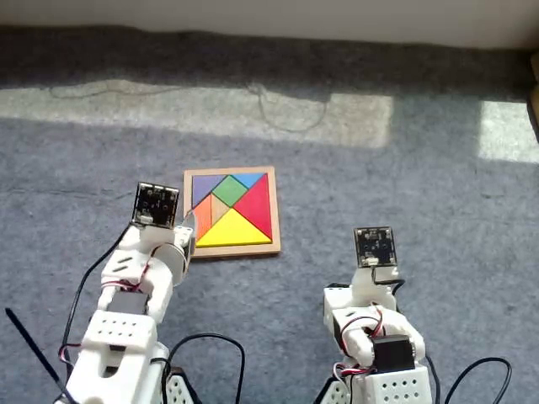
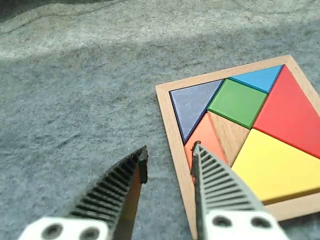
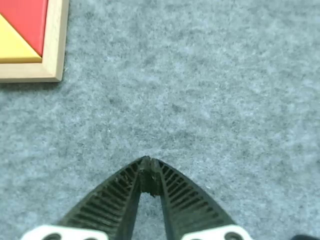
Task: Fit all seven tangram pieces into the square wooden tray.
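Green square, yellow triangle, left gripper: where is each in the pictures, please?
green square (image 2: pixel 239 102), left wrist view, centre of its face.
yellow triangle (image 2: pixel 277 167), left wrist view, middle of its face.
left gripper (image 2: pixel 170 150), left wrist view, midway between its fingertips.

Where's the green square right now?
In the high view, the green square sits inside the tray, near its far edge, between the purple triangle and the red triangle.

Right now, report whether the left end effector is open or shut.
Open. The left end effector has fingertips clearly apart, with carpet visible between them.
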`<state>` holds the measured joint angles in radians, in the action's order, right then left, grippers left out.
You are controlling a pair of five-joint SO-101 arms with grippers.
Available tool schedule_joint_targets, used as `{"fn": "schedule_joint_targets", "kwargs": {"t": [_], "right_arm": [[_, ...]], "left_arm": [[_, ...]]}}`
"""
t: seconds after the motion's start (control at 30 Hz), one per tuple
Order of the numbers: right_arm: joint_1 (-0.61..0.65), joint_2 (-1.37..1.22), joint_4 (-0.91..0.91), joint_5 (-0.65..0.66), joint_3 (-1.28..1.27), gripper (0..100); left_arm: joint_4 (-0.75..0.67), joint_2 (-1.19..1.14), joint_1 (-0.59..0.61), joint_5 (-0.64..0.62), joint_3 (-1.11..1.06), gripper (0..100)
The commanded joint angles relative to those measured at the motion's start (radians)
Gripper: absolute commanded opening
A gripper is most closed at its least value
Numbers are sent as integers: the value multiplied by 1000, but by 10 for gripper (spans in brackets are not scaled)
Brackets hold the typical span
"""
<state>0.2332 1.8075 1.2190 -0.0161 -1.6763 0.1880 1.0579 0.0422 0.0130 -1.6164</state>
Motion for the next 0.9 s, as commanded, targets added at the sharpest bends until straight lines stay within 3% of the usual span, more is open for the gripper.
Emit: {"fn": "schedule_joint_targets", "kwargs": {"t": [0.0,0.1,0.6,0.87], "right_arm": [[-12,5,4,-6,-153,9],[-12,5,4,-6,-153,9],[-12,5,4,-6,-153,9],[-12,5,4,-6,-153,9]], "left_arm": [[-20,127,28,-8,-51,154],[17,225,30,-8,-84,154],[598,484,25,-8,-87,154],[744,522,28,-8,-87,154]]}}
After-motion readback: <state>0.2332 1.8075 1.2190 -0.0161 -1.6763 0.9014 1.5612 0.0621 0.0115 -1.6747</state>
